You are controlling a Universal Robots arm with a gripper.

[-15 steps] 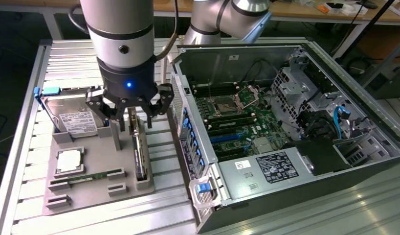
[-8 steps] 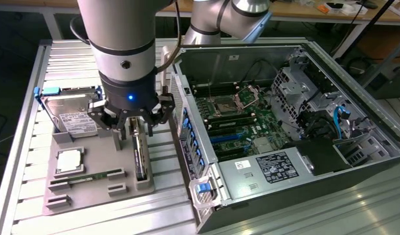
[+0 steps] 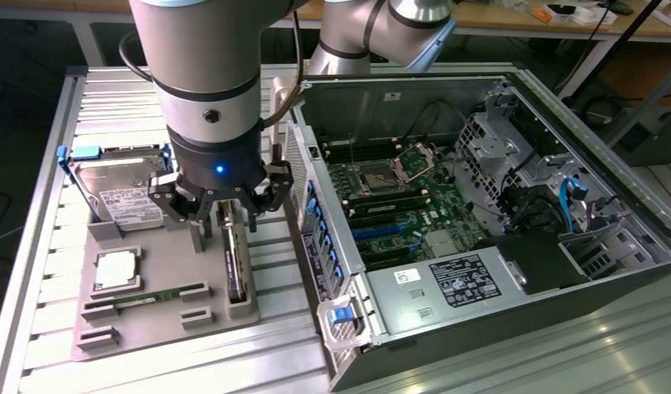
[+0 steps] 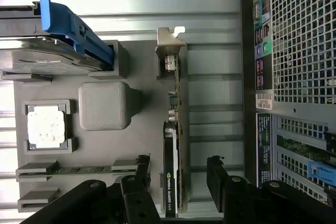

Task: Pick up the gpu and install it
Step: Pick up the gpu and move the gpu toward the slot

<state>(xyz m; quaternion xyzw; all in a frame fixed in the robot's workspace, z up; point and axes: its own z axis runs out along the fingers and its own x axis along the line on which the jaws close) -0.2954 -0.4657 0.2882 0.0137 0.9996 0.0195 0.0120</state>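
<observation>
The gpu (image 3: 237, 264) stands on edge in a slot of the grey holder tray (image 3: 161, 246), a thin card with a black shroud and a silver bracket at its far end. My gripper (image 3: 221, 220) hangs just above its near end, open, one finger on each side and neither touching it. In the wrist view the gpu (image 4: 172, 145) runs between my two black fingertips (image 4: 140, 167), with its bracket (image 4: 170, 51) at the other end. The gripper (image 4: 177, 165) straddles the card's shroud.
On the tray also sit a hard drive with blue rails (image 3: 116, 185), a CPU (image 3: 115, 269) and a RAM stick (image 3: 149, 297). The open computer case (image 3: 598, 271) lies at the exterior view's right, motherboard (image 3: 401, 197) exposed, its rear wall (image 4: 299, 40) close beside the gpu.
</observation>
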